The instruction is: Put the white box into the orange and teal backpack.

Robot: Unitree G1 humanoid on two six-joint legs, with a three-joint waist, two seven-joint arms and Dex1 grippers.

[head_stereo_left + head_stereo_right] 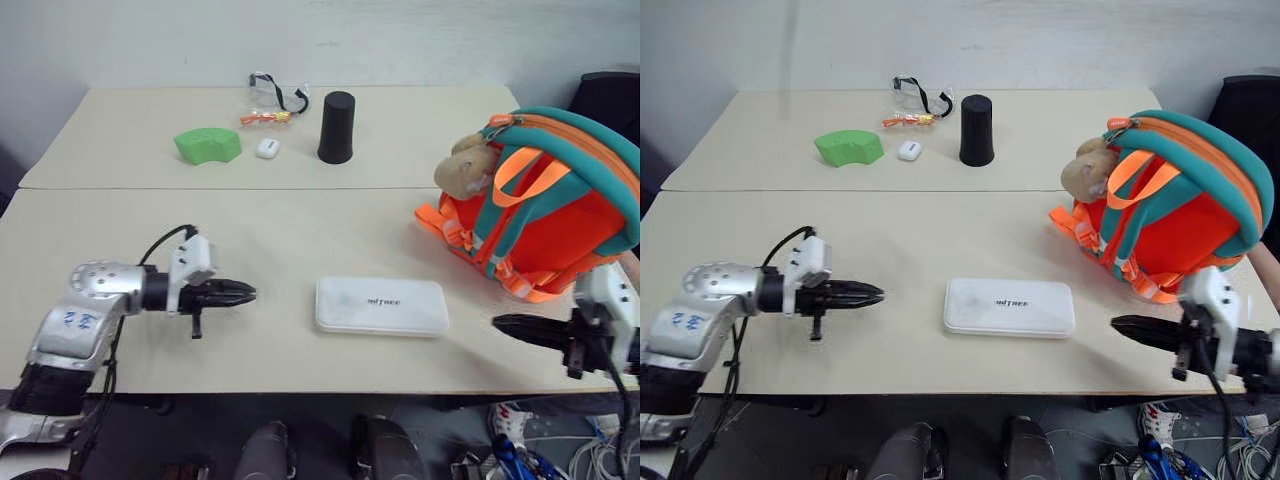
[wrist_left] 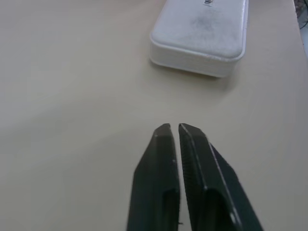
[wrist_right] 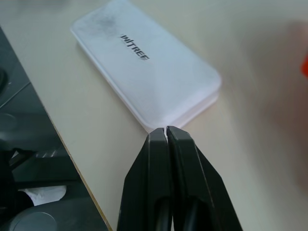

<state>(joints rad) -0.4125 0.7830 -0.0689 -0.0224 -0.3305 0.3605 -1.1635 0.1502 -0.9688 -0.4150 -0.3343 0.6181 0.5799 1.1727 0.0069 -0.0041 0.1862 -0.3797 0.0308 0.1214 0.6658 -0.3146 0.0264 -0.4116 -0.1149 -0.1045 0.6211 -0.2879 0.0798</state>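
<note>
Lying flat between both pinched-together pincers, left gripper [image 1: 250,293] and right gripper [image 1: 499,322], is the white box [image 1: 381,305].

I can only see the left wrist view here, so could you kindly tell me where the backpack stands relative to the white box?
Observer: The orange and teal backpack stands upright on the table, behind the white box and towards the robot's right, apart from it.
Operator: Thank you. And where is the other gripper?
Observer: The right gripper is shut and points at the box's right end, just short of it; the left gripper faces the left end.
Operator: Is anything else on the table?
Observer: At the far side stand a black cup, a green block and a small white case.
</note>
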